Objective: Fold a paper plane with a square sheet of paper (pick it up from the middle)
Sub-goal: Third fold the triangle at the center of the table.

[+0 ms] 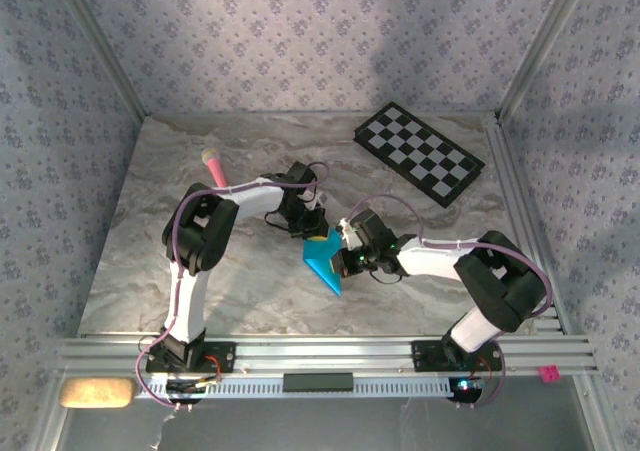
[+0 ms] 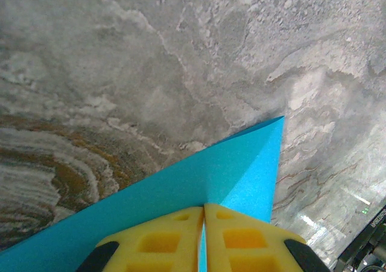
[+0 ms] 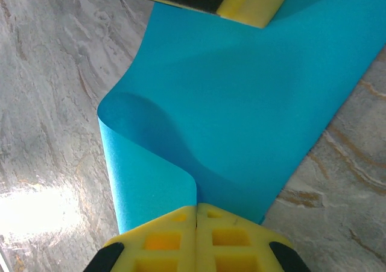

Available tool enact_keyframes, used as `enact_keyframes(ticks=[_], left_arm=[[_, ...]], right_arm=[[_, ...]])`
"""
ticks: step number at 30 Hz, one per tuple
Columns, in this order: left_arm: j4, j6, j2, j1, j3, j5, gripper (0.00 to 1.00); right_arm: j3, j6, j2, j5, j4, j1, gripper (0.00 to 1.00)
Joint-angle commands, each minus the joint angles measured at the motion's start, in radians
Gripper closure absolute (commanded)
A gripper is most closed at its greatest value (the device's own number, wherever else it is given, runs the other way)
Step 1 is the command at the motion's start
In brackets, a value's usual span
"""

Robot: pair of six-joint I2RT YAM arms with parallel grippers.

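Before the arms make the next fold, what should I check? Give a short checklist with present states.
1. Left gripper shut on the blue paper: ok.
2. Right gripper shut on the paper: ok.
3. Paper flat between the grips: not ok, it bulges up beside the right gripper.
4. Checkered board apart from the paper: ok.
5. Pink stick apart from the paper: ok.
6. Folded edges aligned: cannot tell.

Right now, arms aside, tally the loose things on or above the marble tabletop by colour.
Bright cyan-blue folded paper: 1
Black-and-white checkered board: 1
Pink stick with a pale tip: 1
Total: 3
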Motion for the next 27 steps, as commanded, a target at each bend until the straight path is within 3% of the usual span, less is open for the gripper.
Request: enact_keyframes(ticks=[1,27], left_arm=[[-0.043,0.001,0.014,-0.003,-0.029,-0.052,0.87],[-0.043,0.000,0.016,-0.003,-0.029,-0.051,0.87]], right_arm=[[0.018,-0.007,-0.005,0.018,-0.033,-0.001,0.99],[0.025,-0.006,0.032,0.042,-0.051,0.015,0.99]])
